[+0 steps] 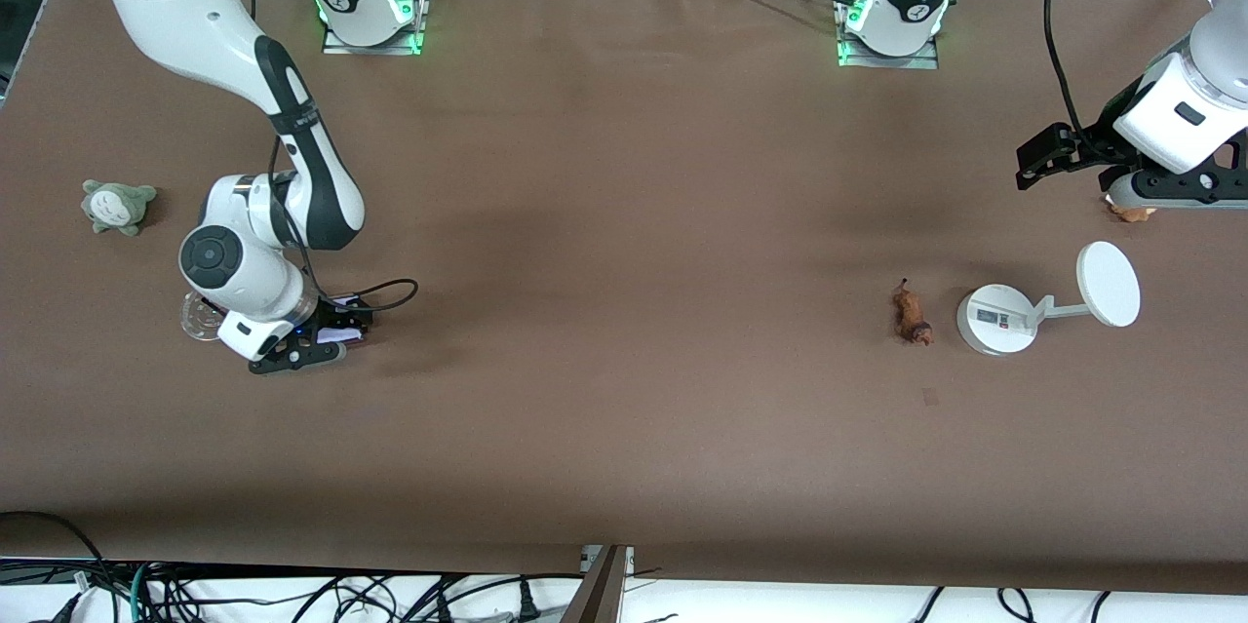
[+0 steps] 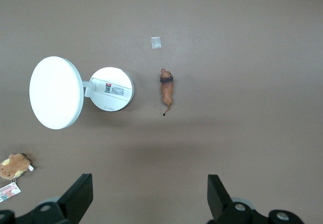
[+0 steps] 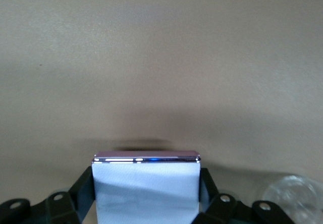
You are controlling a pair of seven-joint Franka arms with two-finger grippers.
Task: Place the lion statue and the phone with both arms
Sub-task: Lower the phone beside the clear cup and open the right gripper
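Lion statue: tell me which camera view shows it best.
The left wrist view: the lion statue lies unobstructed beside the white stand, ahead of the open left gripper. The front view shows it small. The right wrist view shows none of it.

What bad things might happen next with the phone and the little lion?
The right pincer grips the phone only by its side edges, low over the table, so it might slip or tilt. A clear round lid lies right beside it and might get bumped. The left pincer is open high above the tiny lion statue; it could miss it.
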